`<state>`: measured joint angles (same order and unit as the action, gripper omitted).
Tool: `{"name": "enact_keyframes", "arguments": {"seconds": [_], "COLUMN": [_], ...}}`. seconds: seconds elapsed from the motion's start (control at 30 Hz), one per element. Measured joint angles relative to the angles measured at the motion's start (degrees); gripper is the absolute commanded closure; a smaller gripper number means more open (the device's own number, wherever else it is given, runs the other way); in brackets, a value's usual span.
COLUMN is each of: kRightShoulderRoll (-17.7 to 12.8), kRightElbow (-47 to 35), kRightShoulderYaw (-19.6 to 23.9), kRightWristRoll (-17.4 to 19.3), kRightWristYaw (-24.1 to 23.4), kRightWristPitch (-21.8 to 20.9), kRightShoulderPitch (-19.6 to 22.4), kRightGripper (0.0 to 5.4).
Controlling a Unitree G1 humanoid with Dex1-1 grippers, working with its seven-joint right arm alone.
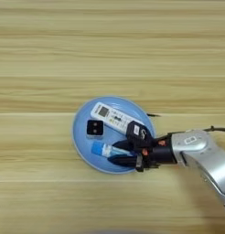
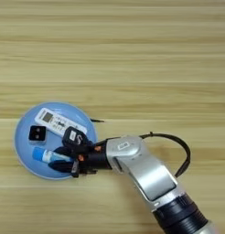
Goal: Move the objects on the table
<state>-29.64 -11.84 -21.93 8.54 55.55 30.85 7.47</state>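
On the light wooden table (image 1: pixel 109 45), toward its near half, you have a round blue plate (image 1: pixel 82 137) carrying all three items. Your white remote (image 1: pixel 112 117) lies diagonally across the plate's upper part, its small screen end toward the upper left and its other end running under the gripper's black housing. Just below that screen end sits the small black block (image 1: pixel 94 129), flat on the plate and apart from the remote. Below the block lies the blue tube (image 1: pixel 101 149), roughly horizontal, its blue end pointing left and its paler end reaching right between the gripper's fingers. Your right gripper (image 1: pixel 121 153) comes in from the right on a silver forearm (image 2: pixel 146 171), low over the plate's right side — one black finger (image 1: pixel 122 145) sits above the tube, the other below it, both close to it, but the gripper is still slightly open and not holding the tube. A black cable (image 2: pixel 178 146) loops off the forearm over bare wood.
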Motion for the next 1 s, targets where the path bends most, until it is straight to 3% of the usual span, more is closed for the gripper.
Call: {"name": "enact_keyframes", "arguments": {"seconds": [0.57, 1.0], "kRightShoulderRoll": [0.76, 1.39], "kRightElbow": [0.85, -1.36], "kRightShoulderYaw": [0.16, 4.87], "kRightWristRoll": [0.07, 2.16], "kRightWristYaw": [0.19, -0.33], "kRightWristPitch": [-0.01, 0.04], "kRightShoulderPitch": [0.52, 2.16], "kRightGripper": [2.01, 0.76]}}
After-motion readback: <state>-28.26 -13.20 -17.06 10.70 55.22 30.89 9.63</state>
